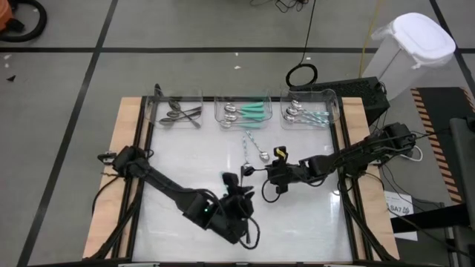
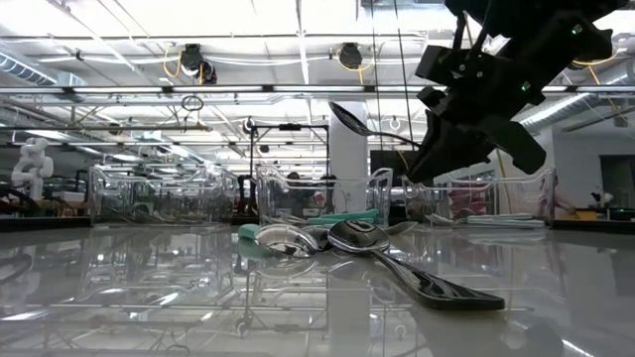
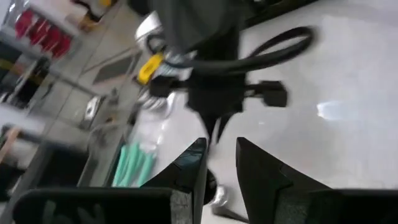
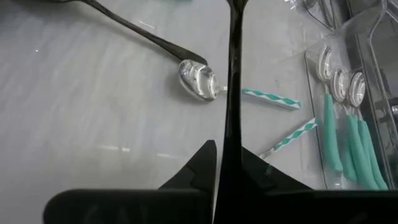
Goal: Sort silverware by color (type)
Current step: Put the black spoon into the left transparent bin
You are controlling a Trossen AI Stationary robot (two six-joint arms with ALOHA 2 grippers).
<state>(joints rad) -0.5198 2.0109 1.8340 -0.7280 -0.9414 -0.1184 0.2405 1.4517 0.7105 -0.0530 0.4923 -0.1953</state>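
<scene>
High view: three clear bins stand in a row along the far edge of the desk (image 1: 185, 170). The left bin (image 1: 178, 110) holds dark spoons, the middle bin (image 1: 241, 111) spoons with teal handles, the right bin (image 1: 308, 111) spoons with pale striped handles. Two loose spoons (image 1: 256, 147) lie on the desk just in front of the middle bin. The right end effector (image 1: 273, 176) sits near desk centre, with a dark spoon (image 1: 247, 170) sticking out from it toward the left. The left end effector (image 1: 239, 194) is just beside it, nearer the front edge.

Low view: the dark spoon (image 2: 362, 123) is lifted clear of the desk, bowl up, handle running into the right end effector (image 2: 437, 149). Another dark spoon (image 2: 397, 263) lies on the desk in front, with a teal-handled spoon (image 2: 288, 238) just beside it.

Left wrist view: the left end effector (image 3: 221, 168) shows its two fingers with a narrow gap and nothing between them. Teal handles (image 3: 132, 163) show in a bin beyond.

Right wrist view: the right end effector (image 4: 227, 162) is clamped narrow on the dark spoon's handle (image 4: 234, 81). Beyond it lie a silver spoon (image 4: 198, 79) and two striped handles (image 4: 270, 98) on the desk; the teal-handled spoons (image 4: 348, 134) rest in their bin.
</scene>
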